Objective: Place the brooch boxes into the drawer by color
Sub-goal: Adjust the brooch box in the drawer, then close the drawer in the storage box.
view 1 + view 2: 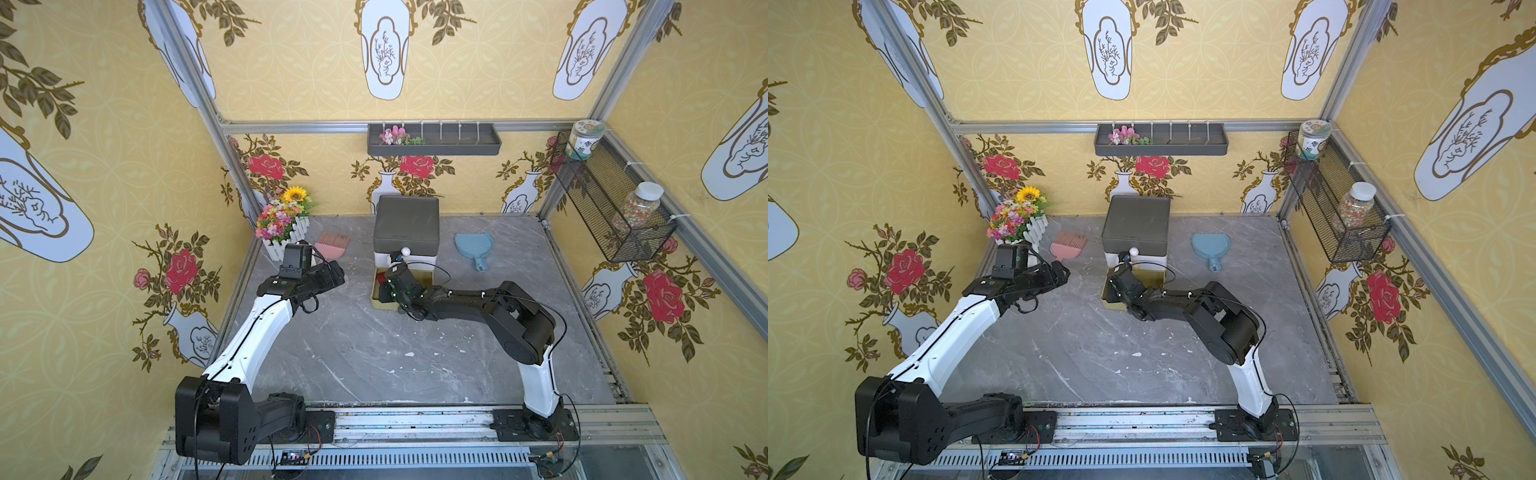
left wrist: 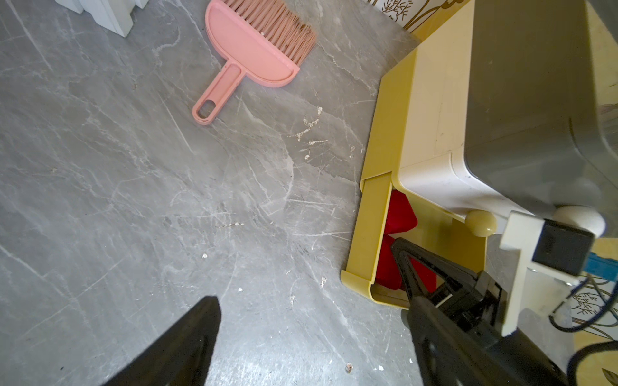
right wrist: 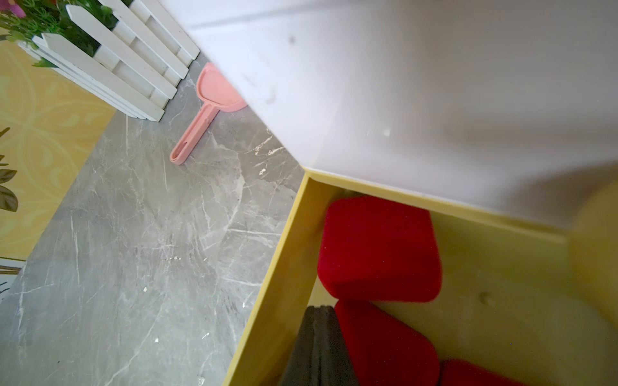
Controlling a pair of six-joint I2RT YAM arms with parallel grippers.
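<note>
Wide grey marble tabletop point(image 1: 374, 353). At back, drawer chest point(image 1: 406, 224), its olive-yellow bottom drawer point(image 3: 277, 267) pulled out. Over table near pink brush point(image 2: 254, 50) hangs left gripper point(image 1: 337, 274), jaws wide, nothing between. Down in open drawer, right gripper point(image 3: 320, 310), jaws pressed together, gripping nothing, just beside red brooch boxes point(image 3: 378, 247). Three lie inside.

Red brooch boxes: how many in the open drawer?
3 boxes in the yellow drawer: one nearest the chest, one beside the right gripper, one cut off at frame edge. Others may be hidden.
</note>
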